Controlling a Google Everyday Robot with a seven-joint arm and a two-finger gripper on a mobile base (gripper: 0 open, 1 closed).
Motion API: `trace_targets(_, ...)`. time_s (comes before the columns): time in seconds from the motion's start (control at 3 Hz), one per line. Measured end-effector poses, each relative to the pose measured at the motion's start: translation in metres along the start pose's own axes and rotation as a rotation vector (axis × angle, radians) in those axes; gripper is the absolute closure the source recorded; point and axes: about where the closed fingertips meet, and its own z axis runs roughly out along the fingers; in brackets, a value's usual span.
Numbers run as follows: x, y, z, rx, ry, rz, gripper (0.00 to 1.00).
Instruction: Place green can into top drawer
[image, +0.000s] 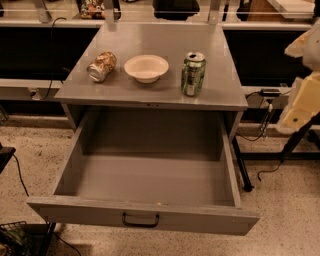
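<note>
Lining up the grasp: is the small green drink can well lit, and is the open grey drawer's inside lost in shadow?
Camera view: the green can stands evenly lit on the grey cabinet top, a small highlight on its silver lid; the top drawer darkens toward its back wall, yet its floor shows plainly; the pale gripper, at the right edge, looks bright against the dark background.

No text, brand, number or sign can be read anywhere. The green can (193, 74), standing upright on the counter (150, 92) to the right of the white bowl (146, 67), bears pale markings that form no legible word. The brown-gold can (101, 66), lying on its side to the left of the bowl, shows only mottled print. The gripper (301, 102), far to the right of the bowl beyond the counter's edge, carries no readable mark.
</note>
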Motion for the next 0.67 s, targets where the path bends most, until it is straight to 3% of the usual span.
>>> trace_targets(0.33, 0.011, -0.074, 0.002, 0.162, -0.046, 0.065, 0.00)
trace_targets(0.67, 0.007, -0.106, -0.008, 0.235, -0.087, 0.078, 0.00)
